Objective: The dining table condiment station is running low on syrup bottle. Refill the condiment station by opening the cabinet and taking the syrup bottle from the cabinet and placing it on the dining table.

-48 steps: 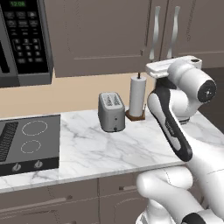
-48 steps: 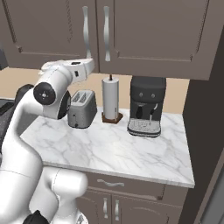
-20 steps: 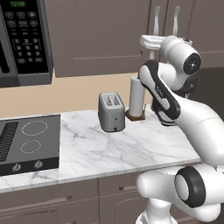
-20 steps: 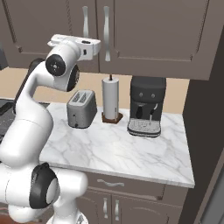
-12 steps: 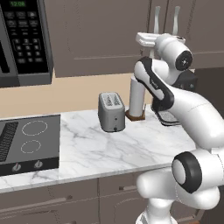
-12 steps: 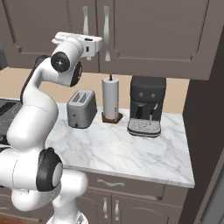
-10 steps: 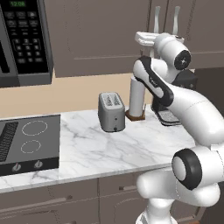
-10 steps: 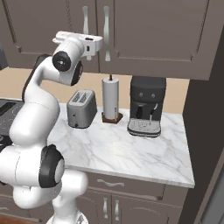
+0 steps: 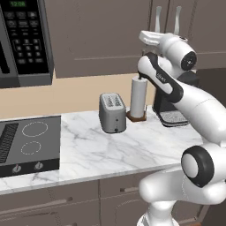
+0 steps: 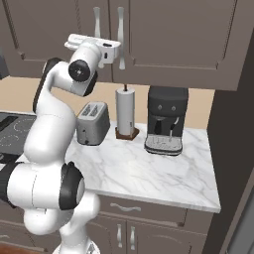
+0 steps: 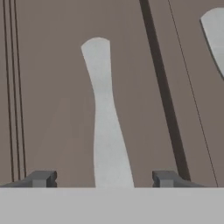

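Note:
The cabinet [image 9: 110, 35] [image 10: 163, 34] hangs above the counter with its doors closed. Two long silver handles stand side by side at the door seam. My gripper [image 9: 152, 37] [image 10: 115, 49] is raised against them. In the hand view one silver handle [image 11: 105, 127] runs up between my two fingertips [image 11: 41, 178], which stand apart on either side of it without touching. The gripper [image 11: 105, 178] is open around that handle. A second handle [image 11: 214, 35] shows past the door seam. The syrup bottle is hidden and the dining table is out of view.
Below the cabinet a marble counter [image 9: 132, 150] carries a grey toaster [image 9: 112, 112], a paper towel roll [image 9: 138, 97] and a black coffee machine [image 10: 166, 121]. A cooktop [image 9: 26, 145] and a microwave [image 9: 22, 39] lie to the left.
The arm has lifted the hand from above the counter up to the cabinet handles. Over the last second it edged slightly closer to them.

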Available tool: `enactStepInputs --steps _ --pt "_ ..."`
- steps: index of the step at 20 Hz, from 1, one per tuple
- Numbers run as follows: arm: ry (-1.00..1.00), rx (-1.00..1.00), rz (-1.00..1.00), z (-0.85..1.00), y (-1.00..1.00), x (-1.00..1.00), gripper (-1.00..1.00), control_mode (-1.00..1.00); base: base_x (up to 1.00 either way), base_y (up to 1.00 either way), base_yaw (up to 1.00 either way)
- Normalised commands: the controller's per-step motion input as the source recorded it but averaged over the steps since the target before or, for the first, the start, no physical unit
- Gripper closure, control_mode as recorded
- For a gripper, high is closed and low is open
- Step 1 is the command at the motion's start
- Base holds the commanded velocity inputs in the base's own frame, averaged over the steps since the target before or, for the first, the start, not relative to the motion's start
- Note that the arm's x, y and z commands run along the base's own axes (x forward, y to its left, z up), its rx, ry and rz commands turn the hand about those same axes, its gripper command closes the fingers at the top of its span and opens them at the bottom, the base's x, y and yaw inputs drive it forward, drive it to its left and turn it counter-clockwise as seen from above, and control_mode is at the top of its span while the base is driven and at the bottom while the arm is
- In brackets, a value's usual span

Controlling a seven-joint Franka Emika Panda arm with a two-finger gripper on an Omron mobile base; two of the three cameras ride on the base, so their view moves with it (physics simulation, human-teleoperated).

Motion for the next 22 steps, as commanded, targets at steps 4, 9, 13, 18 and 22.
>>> enactStepInputs --steps 4,9,13,18,22 --pt "0.00 0.00 0.07 -0.06 -0.18 0.31 -1.00 -1.00 0.00 0.00 0.00" --pt "0.00 0.00 0.04 -0.07 0.01 0.42 -1.00 -1.00 0.00 0.00 0.00" --pt "0.01 0.00 0.00 -0.17 0.22 0.53 -1.00 -1.00 0.00 0.00 0.00" --pt "0.06 -0.01 0.00 -0.22 0.50 0.63 1.00 -1.00 0.00 0.00 0.00" --pt "0.10 -0.05 0.00 -0.14 0.62 0.40 1.00 -1.00 0.00 0.00 0.00"
